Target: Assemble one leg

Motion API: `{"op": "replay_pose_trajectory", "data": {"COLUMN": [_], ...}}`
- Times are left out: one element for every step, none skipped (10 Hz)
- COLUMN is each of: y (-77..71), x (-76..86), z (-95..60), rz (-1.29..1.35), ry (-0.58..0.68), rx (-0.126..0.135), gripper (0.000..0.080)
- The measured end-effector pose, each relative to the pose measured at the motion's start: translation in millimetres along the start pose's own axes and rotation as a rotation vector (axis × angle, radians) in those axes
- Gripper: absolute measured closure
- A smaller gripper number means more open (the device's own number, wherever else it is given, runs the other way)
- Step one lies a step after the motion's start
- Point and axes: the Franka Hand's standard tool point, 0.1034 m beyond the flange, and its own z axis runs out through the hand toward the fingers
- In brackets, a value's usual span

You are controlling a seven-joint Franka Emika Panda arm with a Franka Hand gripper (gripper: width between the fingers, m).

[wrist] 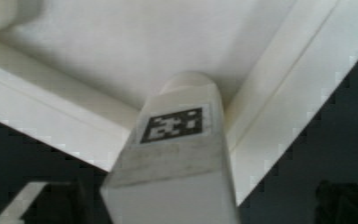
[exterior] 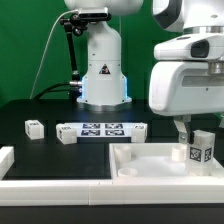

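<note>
My gripper (exterior: 198,134) is open at the leg (exterior: 202,148), a small white block with a black-and-white tag on its face. The leg stands upright at the near right corner of the large white recessed tray-like piece (exterior: 150,168), next to a small round stub (exterior: 177,154). In the wrist view the leg (wrist: 172,150) fills the middle and points into an inner corner of the tray piece (wrist: 105,40). The gripper (wrist: 179,208) is open, and its dark fingers (wrist: 23,204) are only partly in view.
Two loose white legs (exterior: 33,127) (exterior: 66,135) lie on the black table at the exterior view's left. The marker board (exterior: 100,129) lies beyond the tray, with another white block (exterior: 135,138) at its end. The robot base (exterior: 104,75) stands behind. A white rim (exterior: 8,158) is at the left edge.
</note>
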Motion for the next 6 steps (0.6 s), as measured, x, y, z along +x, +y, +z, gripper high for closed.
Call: {"op": "replay_pose_trajectory", "data": {"y": [1.7, 1.4, 1.3, 1.6, 2.3, 2.2], "x": [-1.0, -1.0, -1.0, -1.3, -1.5, -1.1], "z": [0.4, 0.5, 0.5, 0.6, 0.6, 0.3], "rz": [-0.015, 0.004, 0.033, 0.033, 0.037, 0.171], "ry": [-0.001, -0.001, -0.001, -0.001, -0.001, 0.002], "rx": [0.0, 0.001, 0.001, 0.0, 0.0, 0.008], "gripper": [0.0151, 0.0151, 0.0282, 0.0282, 0.0484, 0.0484]}}
